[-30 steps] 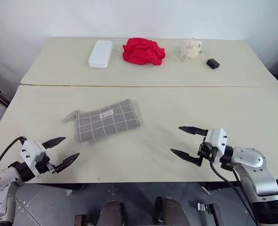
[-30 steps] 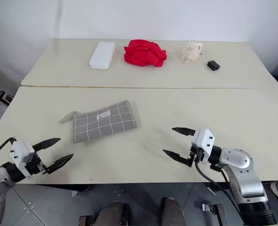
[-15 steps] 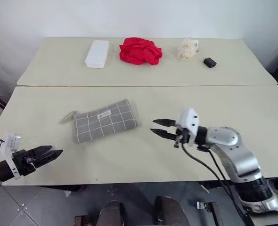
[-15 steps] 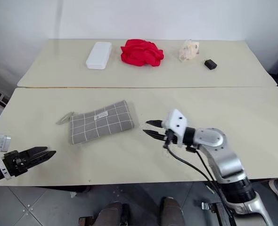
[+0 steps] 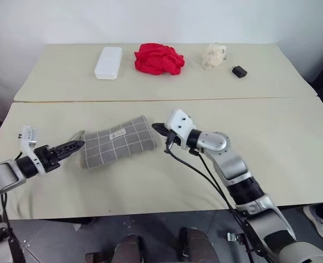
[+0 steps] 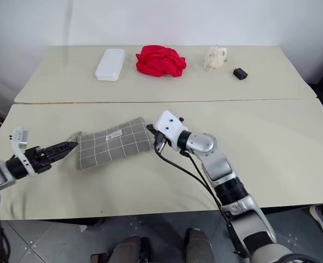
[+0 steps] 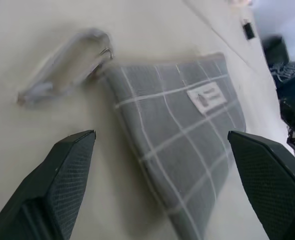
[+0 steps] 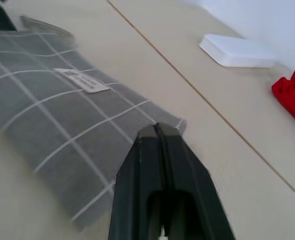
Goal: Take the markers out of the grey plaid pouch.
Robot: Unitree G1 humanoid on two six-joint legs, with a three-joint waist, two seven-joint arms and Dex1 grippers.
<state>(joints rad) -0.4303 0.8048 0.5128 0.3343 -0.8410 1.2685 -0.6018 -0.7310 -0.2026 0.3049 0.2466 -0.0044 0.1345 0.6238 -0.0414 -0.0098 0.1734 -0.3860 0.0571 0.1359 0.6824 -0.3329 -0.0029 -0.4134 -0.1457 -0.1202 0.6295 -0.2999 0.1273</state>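
The grey plaid pouch [image 5: 117, 142] lies flat on the near table, label up, with its zip cord [image 5: 77, 135] trailing off its left end. My left gripper [image 5: 80, 144] is open and points at that left end; in the left wrist view its fingers [image 7: 62, 175] stand wide apart before the pouch [image 7: 182, 135] and the cord [image 7: 62, 65]. My right gripper [image 5: 155, 127] is shut, its tips [image 8: 157, 131] over the pouch's right end near a corner. I cannot tell whether fabric is pinched. The markers are hidden.
On the far table sit a plain white case [image 5: 108, 55], a red cloth [image 5: 158, 59], a cream crumpled object [image 5: 213, 55] and a small black object [image 5: 238, 71]. A seam [image 5: 260, 98] runs between the two tables.
My right gripper swung left across the table to the pouch's right end and shut. My left gripper rolled and came forward to the pouch's left end, still open.
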